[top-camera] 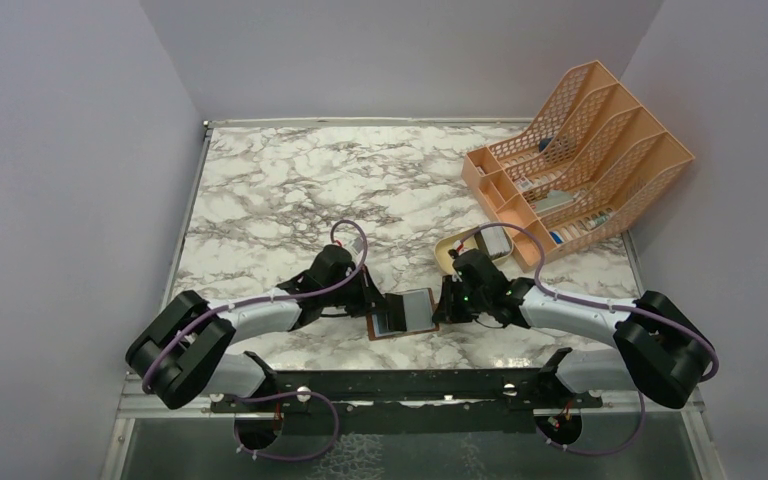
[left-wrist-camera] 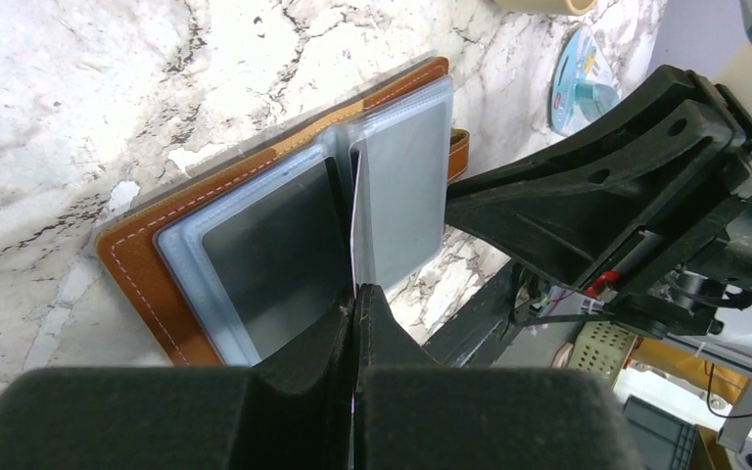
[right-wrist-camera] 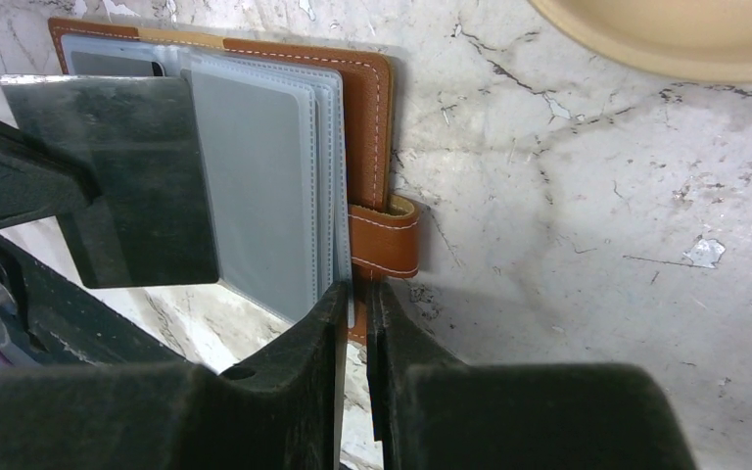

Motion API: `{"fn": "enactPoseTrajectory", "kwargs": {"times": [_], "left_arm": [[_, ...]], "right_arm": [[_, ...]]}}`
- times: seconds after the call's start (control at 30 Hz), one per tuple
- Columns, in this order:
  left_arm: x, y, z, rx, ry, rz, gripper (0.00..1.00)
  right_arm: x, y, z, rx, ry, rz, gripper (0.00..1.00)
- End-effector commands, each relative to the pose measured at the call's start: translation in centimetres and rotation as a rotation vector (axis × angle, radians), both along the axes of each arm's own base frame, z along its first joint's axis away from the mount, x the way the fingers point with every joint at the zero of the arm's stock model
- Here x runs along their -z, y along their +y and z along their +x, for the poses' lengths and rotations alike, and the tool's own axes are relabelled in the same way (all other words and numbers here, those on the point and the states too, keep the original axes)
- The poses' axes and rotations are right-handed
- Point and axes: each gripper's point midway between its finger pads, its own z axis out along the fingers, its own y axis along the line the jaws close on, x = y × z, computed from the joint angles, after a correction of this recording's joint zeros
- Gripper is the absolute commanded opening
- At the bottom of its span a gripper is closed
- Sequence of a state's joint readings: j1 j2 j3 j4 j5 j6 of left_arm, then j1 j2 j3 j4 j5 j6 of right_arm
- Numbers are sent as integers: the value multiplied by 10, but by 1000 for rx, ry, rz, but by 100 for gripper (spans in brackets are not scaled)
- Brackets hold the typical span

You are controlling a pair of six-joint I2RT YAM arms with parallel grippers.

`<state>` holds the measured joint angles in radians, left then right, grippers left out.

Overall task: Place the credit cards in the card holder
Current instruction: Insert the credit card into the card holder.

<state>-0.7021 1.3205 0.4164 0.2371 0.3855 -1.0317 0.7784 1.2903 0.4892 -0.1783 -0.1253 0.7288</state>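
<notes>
The brown leather card holder [top-camera: 415, 312] lies open on the marble near the front edge, its greyish clear sleeves [right-wrist-camera: 255, 186] fanned upward. My left gripper [left-wrist-camera: 355, 294] is shut on a dark credit card [right-wrist-camera: 127, 166], held on edge over the sleeves; in the left wrist view that card [left-wrist-camera: 353, 215] shows only as a thin pale line. My right gripper [right-wrist-camera: 357, 294] straddles the right edge of the sleeves beside the snap strap [right-wrist-camera: 387, 240], its jaws a narrow gap apart. A sleeve edge rests against the left finger [right-wrist-camera: 323, 323]. In the top view the two grippers [top-camera: 378, 305] [top-camera: 442, 302] flank the holder.
A tan oval tray [top-camera: 450, 255] with a pale card-like item [top-camera: 493, 242] sits behind the right gripper. An orange mesh file rack [top-camera: 580, 150] stands at the back right. A blue-and-clear packet [left-wrist-camera: 583, 83] lies near the tray. Walls enclose the table on three sides.
</notes>
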Motion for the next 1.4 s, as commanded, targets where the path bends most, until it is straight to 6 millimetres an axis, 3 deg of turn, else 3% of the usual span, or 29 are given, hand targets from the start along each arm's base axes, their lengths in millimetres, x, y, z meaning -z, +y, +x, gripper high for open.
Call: {"fn": "enactPoseTrajectory", "kwargs": {"times": [0.0, 0.57, 0.8, 1.07, 1.37], "left_arm": [[4, -2, -3, 36, -3, -5, 0], [23, 6, 1, 11, 31, 88, 0], [28, 8, 3, -15, 65, 113, 0], [32, 9, 5, -26, 70, 129, 0], [30, 10, 6, -28, 60, 136, 0]], "right_arm": [[8, -8, -1, 17, -5, -41, 13], [1, -6, 1, 13, -16, -43, 14], [-3, -4, 1, 15, -17, -37, 20], [-28, 9, 5, 31, -47, 59, 31], [-31, 23, 4, -5, -20, 89, 32]]}}
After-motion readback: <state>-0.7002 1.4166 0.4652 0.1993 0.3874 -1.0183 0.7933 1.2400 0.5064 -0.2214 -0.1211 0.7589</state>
